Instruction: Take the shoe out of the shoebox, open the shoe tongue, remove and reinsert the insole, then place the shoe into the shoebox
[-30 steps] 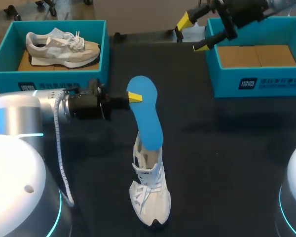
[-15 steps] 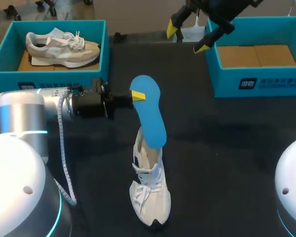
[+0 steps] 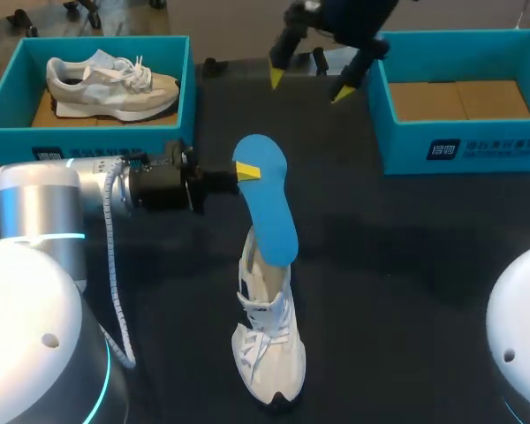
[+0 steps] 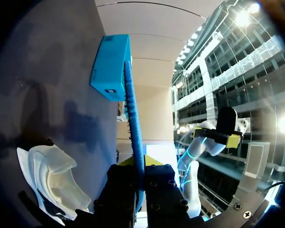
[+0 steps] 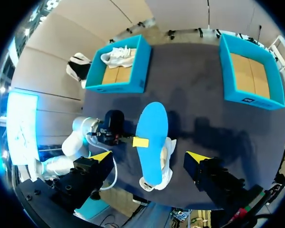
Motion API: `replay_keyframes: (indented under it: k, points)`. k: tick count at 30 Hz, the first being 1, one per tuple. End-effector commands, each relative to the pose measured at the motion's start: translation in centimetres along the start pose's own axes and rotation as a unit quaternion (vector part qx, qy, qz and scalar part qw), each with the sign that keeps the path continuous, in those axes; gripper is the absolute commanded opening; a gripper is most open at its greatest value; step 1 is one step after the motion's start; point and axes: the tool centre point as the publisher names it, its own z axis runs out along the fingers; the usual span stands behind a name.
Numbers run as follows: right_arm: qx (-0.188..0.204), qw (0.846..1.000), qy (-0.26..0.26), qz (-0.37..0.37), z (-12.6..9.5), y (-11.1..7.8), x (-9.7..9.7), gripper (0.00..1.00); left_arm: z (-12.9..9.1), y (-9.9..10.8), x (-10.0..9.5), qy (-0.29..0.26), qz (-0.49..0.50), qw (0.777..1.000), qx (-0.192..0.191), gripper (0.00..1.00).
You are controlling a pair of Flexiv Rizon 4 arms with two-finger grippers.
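Shoeboxes of bright blue stand at both far corners of the dark table. At the left, the left shoebox holds a grey and cream sneaker standing on its sole on the brown cardboard floor, toe towards the middle of the table. Just in front of that box my left arm comes in from the left and lies level above the table, pointing to the right. The left gripper is clamped on the far end of the blue insole: one yellow tip lies flat on the face that shows in the head view, and the left wrist view shows the insole edge-on, pinched in the narrow gap between the two fingers. The insole is held about level, its near end above the white shoe. That shoe rests on the table near the middle of the near side, toe towards the robot, laces loose and its mouth spread wide below the insole. Farther right and towards the far edge, the right gripper hangs high above the table between the two boxes, fingers spread wide with nothing between them; the right wrist view looks straight down on the insole and shoe from there. At the right, the right shoebox shows its brown cardboard floor.
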Motion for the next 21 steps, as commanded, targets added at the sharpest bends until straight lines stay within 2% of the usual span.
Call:
replay_keyframes:
  k: [1, 9, 16, 18, 21]
  points:
    - [-0.002, 0.992, -0.127, 0.007, 1.4, 0.4, 1.5, 1.00, 0.1, 0.1, 0.0, 0.000, 0.000, 1.000, 0.001, 0.00]
    - [-0.004, 0.983, -0.181, 0.011, 2.5, -0.1, 4.0, 1.00, 0.1, 0.1, 0.0, 0.000, 0.000, 1.000, 0.001, 0.00]
    - [0.007, 0.972, -0.232, 0.030, 3.5, -0.3, 5.0, 1.00, 0.1, 0.1, 0.0, 0.000, 0.000, 1.000, 0.001, 0.00]
    - [0.008, 0.973, -0.231, 0.031, 3.8, -0.3, 5.3, 1.00, 0.1, 0.1, 0.0, 0.000, 0.000, 1.000, 0.001, 0.00]
    - [0.001, 0.979, -0.202, 0.027, 3.9, -0.5, 5.7, 1.00, 0.1, 0.1, 0.0, 0.000, 0.000, 1.000, 0.001, 0.00]
